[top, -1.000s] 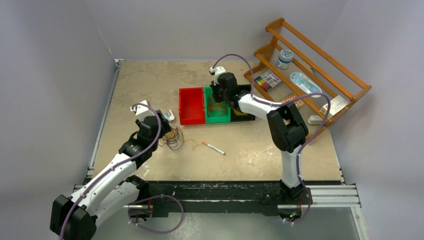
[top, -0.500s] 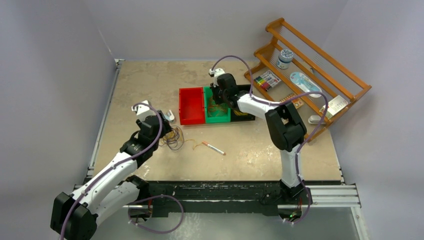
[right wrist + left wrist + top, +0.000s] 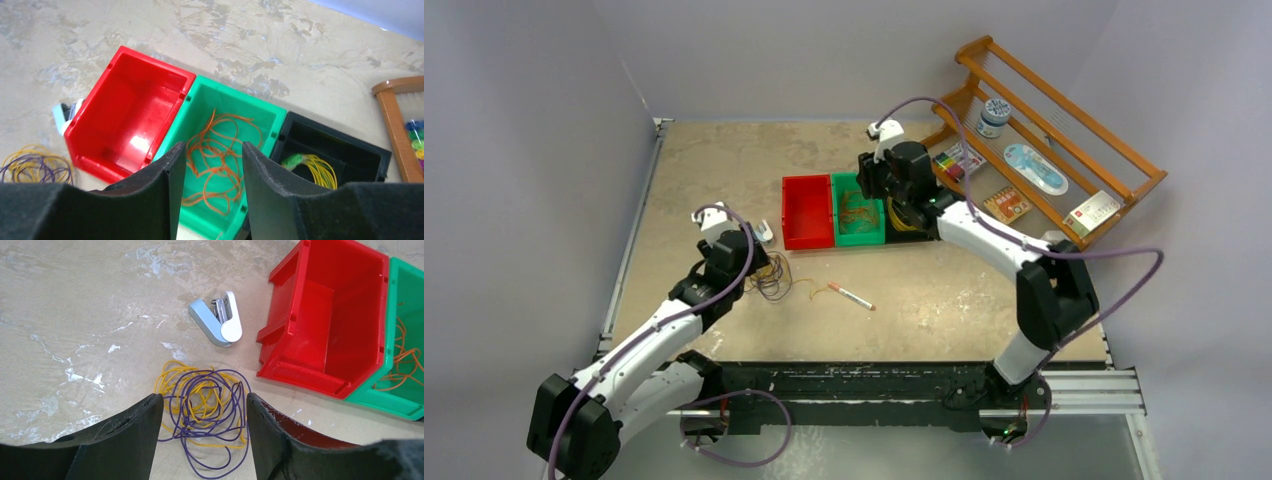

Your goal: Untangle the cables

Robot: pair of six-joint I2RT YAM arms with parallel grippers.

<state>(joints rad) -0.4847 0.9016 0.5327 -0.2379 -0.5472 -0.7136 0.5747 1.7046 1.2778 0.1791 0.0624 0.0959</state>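
A tangle of purple and yellow cables (image 3: 205,407) lies loose on the table (image 3: 772,277), left of the bins. My left gripper (image 3: 204,399) hovers right over the tangle, open, its fingers on either side of the loops and holding nothing. An orange cable (image 3: 220,155) lies coiled in the green bin (image 3: 861,237). My right gripper (image 3: 214,149) hangs above that bin, open and empty (image 3: 892,188). A yellow cable (image 3: 320,170) with a green end rests in the black bin (image 3: 340,145).
The red bin (image 3: 325,315) stands empty beside the green one. A grey-and-white stapler (image 3: 217,320) lies just beyond the tangle. A pen (image 3: 851,296) lies on the table's middle. A wooden rack (image 3: 1114,160) with small items leans at the back right.
My right gripper has opened and drawn up and to the right from the green bin, leaving the orange cable inside; its elbow swung right. My left gripper edged closer over the tangle.
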